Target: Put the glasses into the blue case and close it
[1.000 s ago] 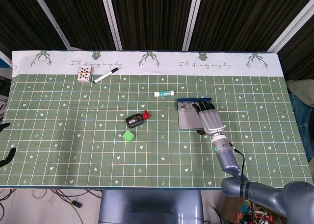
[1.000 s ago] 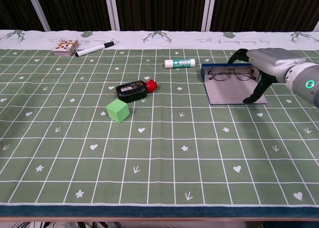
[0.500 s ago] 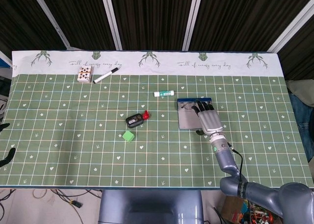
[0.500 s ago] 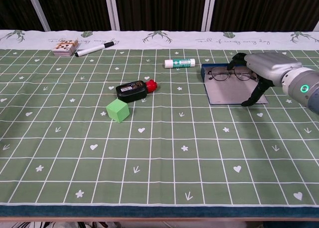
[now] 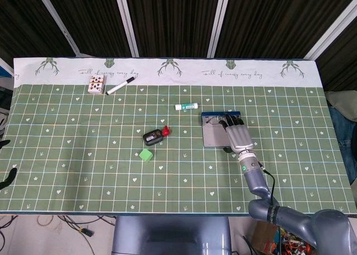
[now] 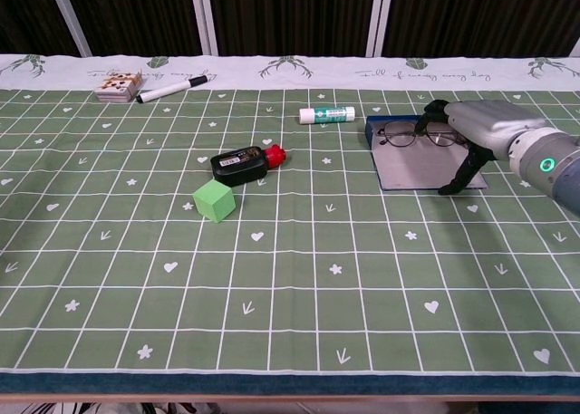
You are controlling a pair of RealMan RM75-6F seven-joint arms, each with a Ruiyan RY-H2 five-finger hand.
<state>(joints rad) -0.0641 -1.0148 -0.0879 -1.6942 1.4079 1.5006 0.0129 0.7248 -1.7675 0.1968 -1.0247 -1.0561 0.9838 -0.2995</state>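
Glasses [image 6: 415,135] lie in the open blue case [image 6: 421,165], long axis 9-to-3, directly under the right robot hand [image 6: 473,129]. Fingers curled over the right lens; grip unclear. Left robot hand just in view at the left edge.

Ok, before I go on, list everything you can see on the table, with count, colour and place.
blue case: 1, blue with grey inside, open, right of centre
glasses: 1, dark thin frame, lying in the case at its far end
glue stick: 1, white and green, just left of the case's far end
black bottle with red cap: 1, table centre
green cube: 1, in front of that bottle
marker: 1, white, black cap, far left
card box: 1, left of the marker
tablecloth: 1, green grid
right hand: 1, grey, over the case's right side
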